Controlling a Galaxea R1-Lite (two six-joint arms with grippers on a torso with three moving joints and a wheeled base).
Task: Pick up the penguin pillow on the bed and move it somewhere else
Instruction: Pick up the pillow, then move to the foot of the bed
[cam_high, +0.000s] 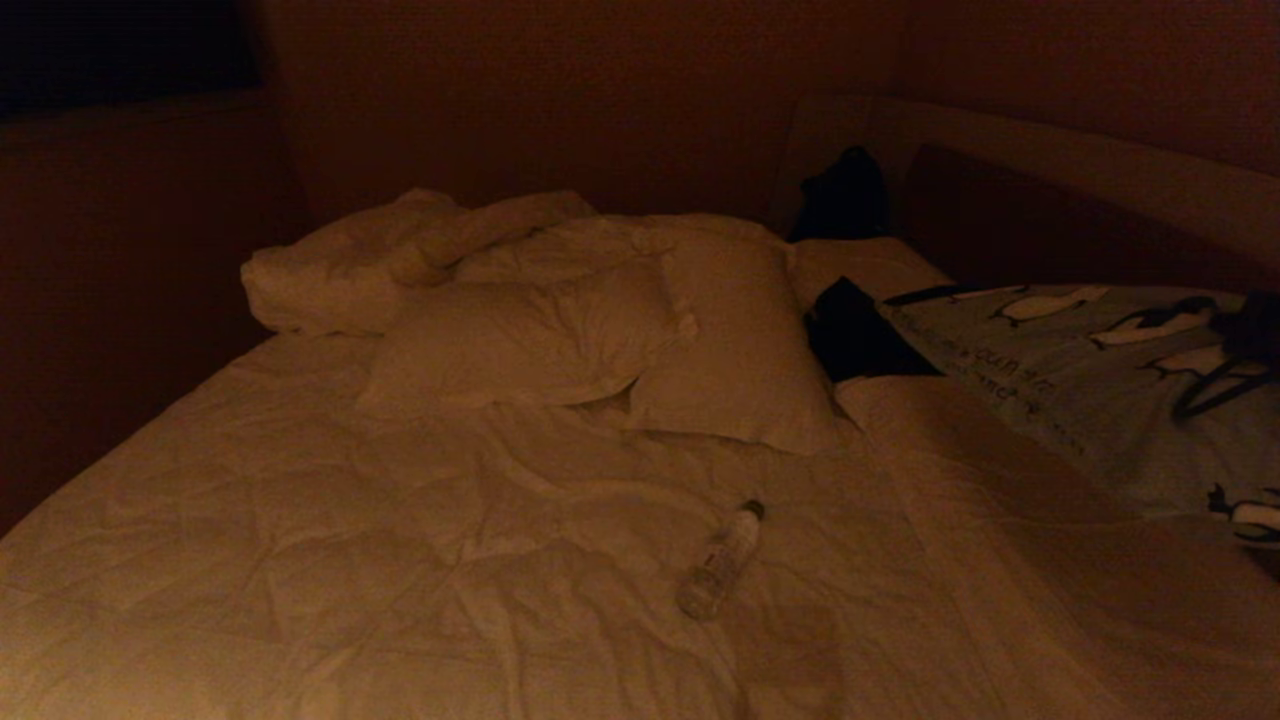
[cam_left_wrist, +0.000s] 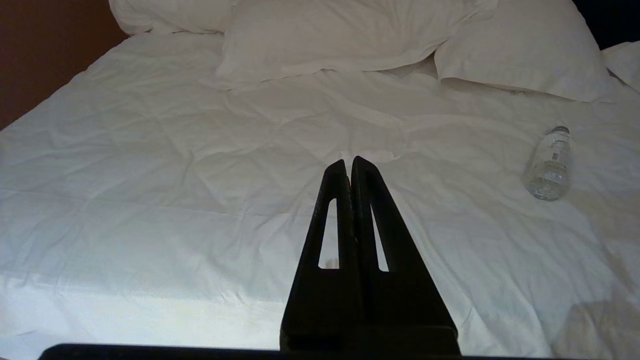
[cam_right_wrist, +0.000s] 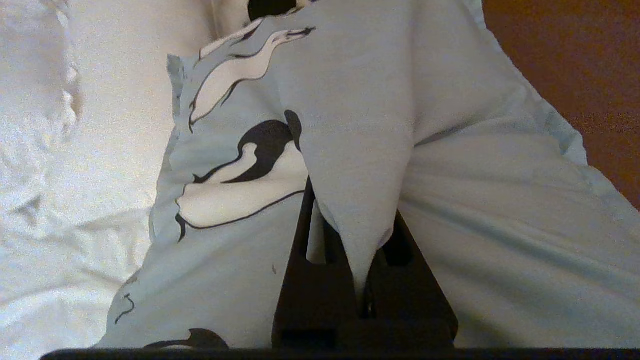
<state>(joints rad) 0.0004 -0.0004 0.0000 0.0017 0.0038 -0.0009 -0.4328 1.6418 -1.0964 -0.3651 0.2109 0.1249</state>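
Observation:
The penguin pillow, light grey-blue with black-and-white penguins, lies at the right side of the bed near the headboard. My right gripper sits on its far right part. In the right wrist view a fold of the penguin pillow is pinched between the jaws of the right gripper, which is shut on it; the fabric hides the fingertips. My left gripper hangs shut and empty over the duvet of the bed, away from the pillow.
Two plain white pillows and a bunched duvet lie mid-bed. A clear water bottle lies on the duvet. A dark item sits beside the penguin pillow. The padded headboard runs behind.

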